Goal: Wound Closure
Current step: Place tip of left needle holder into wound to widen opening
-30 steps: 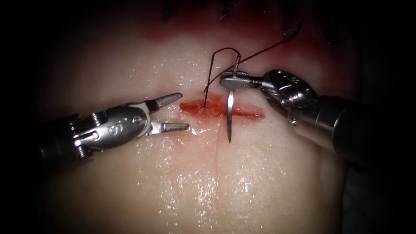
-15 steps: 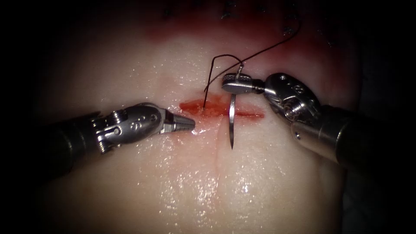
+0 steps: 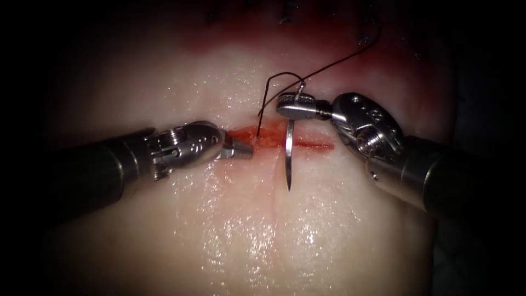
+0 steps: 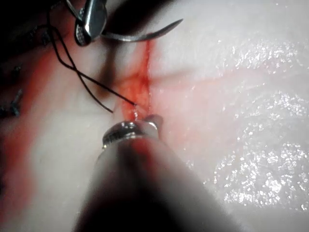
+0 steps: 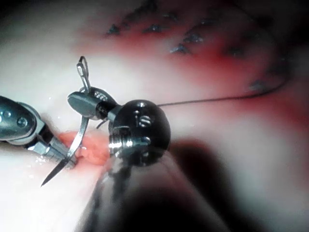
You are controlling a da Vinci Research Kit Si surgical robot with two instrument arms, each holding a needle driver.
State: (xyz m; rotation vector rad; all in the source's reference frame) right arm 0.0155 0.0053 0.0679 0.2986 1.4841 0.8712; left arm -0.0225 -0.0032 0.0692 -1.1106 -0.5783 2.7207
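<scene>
Tight over the cut, open below

My right tool (image 3: 293, 106) hangs the needle (image 3: 288, 159) across the cut (image 3: 285, 140), thread (image 3: 268, 96) looping behind; my left tool (image 3: 241, 151) blocks the cut's left end. I see bare tissue (image 3: 274, 241) in front.

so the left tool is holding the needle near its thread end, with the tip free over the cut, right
Not quite: the right tool holds the needle, gripped near its thread end, as the endoscope view shows. The left tool is shut, holding nothing, at the left end of the cut. The needle tip does hang free of the tissue.
</scene>
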